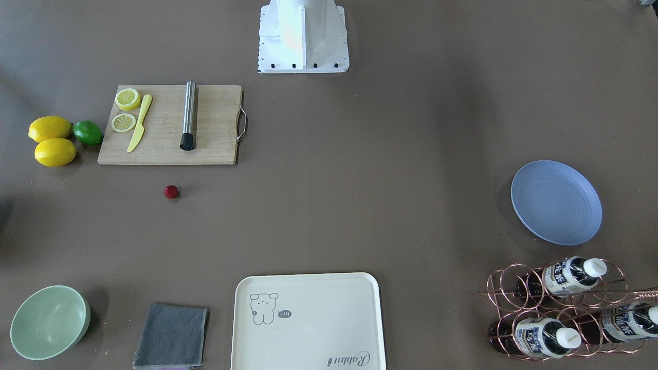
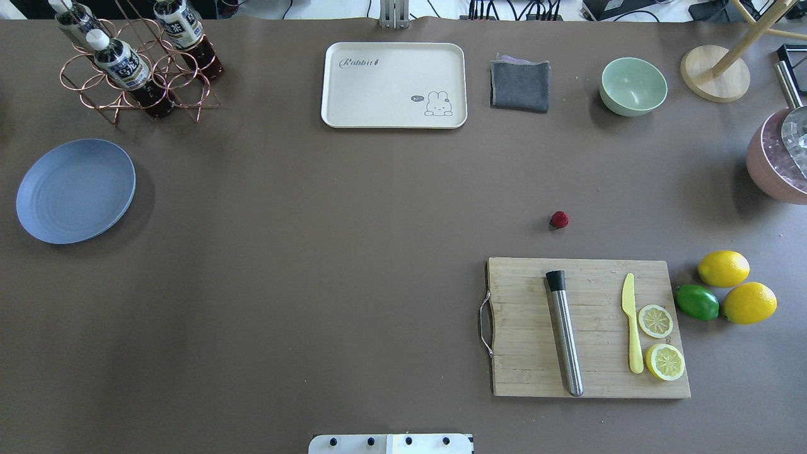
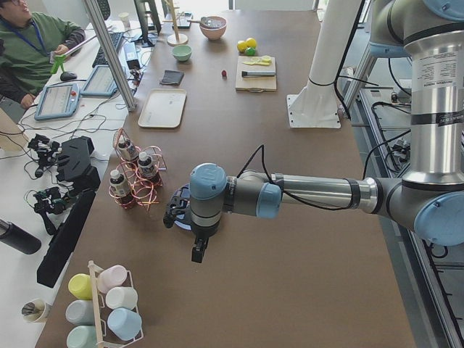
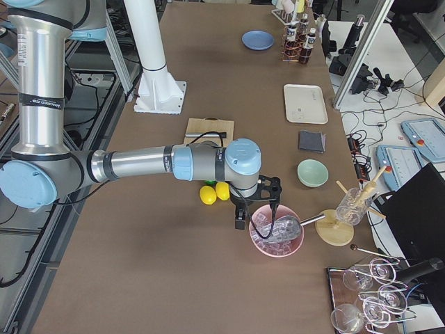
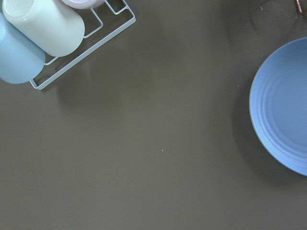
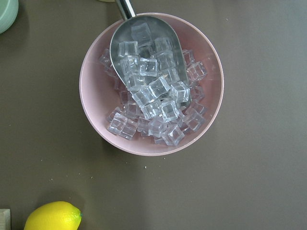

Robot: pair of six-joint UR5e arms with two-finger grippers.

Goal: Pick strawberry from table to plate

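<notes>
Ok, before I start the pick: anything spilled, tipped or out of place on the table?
Nothing stands out. The strawberry sits alone on the bare table near the cutting board, the plate lies flat and empty, and the ice cubes are all inside the pink bowl, none spilled.

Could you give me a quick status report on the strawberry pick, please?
Left gripper near the plate, right gripper over the ice bowl, open or shut unclear. Strawberry on the table beyond the cutting board, untouched. Nothing blocking it.
</notes>
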